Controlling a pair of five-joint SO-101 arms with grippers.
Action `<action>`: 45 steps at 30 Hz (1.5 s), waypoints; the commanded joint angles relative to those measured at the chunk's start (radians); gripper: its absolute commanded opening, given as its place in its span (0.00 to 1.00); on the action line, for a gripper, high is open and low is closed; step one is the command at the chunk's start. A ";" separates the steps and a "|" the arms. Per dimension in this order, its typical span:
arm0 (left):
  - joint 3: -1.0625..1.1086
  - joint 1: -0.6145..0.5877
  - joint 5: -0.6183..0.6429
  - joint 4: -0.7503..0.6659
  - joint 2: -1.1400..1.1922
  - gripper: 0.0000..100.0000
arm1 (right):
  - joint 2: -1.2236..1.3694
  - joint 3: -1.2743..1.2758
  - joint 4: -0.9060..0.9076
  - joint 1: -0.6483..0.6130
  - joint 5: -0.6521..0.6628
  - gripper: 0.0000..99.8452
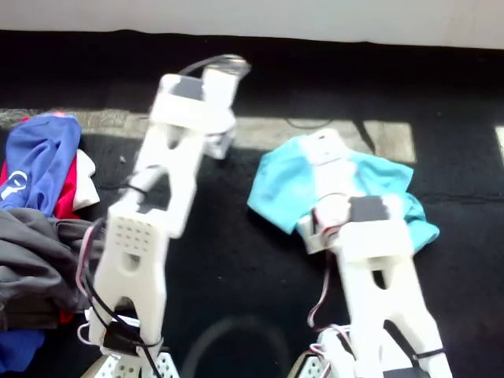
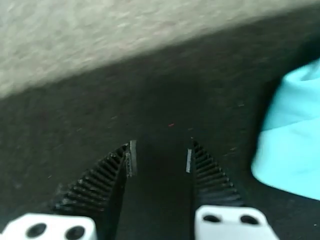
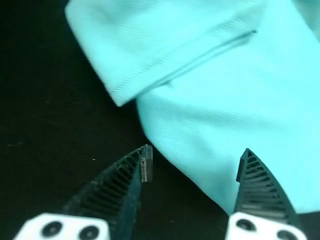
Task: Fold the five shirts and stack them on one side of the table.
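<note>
Beneath the spread-apart right claw (image 3: 195, 157) lies the turquoise shirt (image 3: 225, 90), edge between its tips.

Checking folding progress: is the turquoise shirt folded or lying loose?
Loose, not neatly folded: the turquoise shirt lies rumpled on the black table, outline uneven, one flap turned over itself.

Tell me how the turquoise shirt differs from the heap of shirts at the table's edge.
The turquoise shirt lies alone, spread loosely mid-table; the heap bunches several shirts, blue, red, white and grey, on top of each other. The turquoise shirt lies under the right hand; the heap has no hand over it. Neither looks neatly folded.
</note>
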 commanded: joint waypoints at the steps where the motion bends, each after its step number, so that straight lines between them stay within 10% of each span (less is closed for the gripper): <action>1: -0.062 -0.151 -0.003 0.069 -0.073 0.17 | -0.021 0.036 -0.104 -0.150 -0.038 0.27; 22: -0.214 -0.466 -0.005 0.137 -0.073 0.17 | 0.627 -0.309 -0.268 -0.096 -0.043 0.18; 26: -0.214 -0.464 -0.005 0.137 -0.065 0.17 | 0.565 -0.311 -0.266 -0.047 -0.044 0.00; 39: -0.213 -0.364 -0.002 0.138 -0.064 0.17 | -0.054 -0.317 -0.022 0.147 -0.026 0.01; 45: -0.213 -0.236 0.000 0.138 -0.073 0.17 | -0.305 -0.311 0.220 0.317 0.189 0.01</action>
